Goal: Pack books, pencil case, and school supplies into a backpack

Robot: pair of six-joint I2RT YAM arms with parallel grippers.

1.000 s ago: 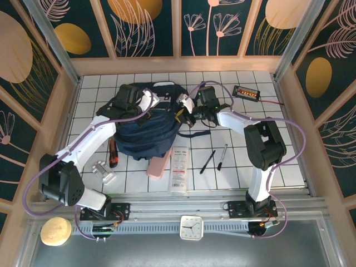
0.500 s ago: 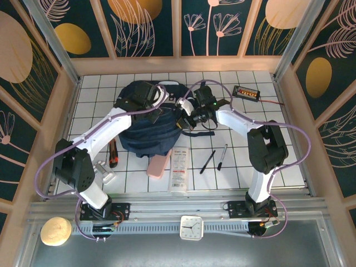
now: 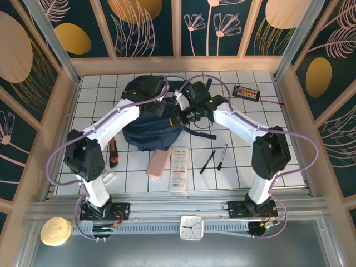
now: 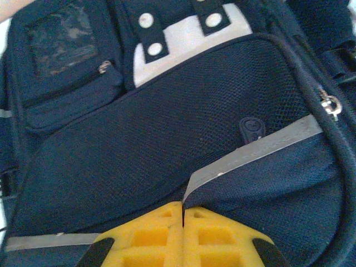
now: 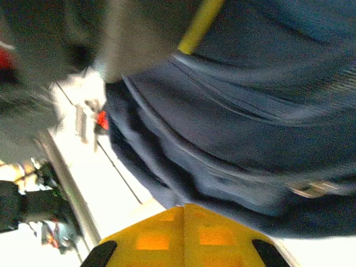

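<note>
Toward 12 o'clock on the table [image 3: 261, 128], slumped flat: backpack [image 3: 146, 127], front pocket and pale stripe facing up. Over its middle, left gripper [image 4: 182, 214]: yellow pads pressed fully together, a fold of the stripe nipped at the tips. At its 3 o'clock side, right gripper [image 5: 183, 214]: also fully closed, tips close against the blue fabric; too blurred to tell whether any cloth is caught. At 6 o'clock from the backpack, just beside its lower edge, pink case [image 3: 158, 162], tilted. At 3 o'clock from that, close by, white booklet [image 3: 179, 168], lying lengthwise toward the arms. Further toward 3 o'clock, first pen [image 3: 207, 161] and second pen [image 3: 222, 157], near each other, apart from the booklet. Well apart, at 2 o'clock from the backpack, black box [image 3: 246, 92] with orange lights.
</note>
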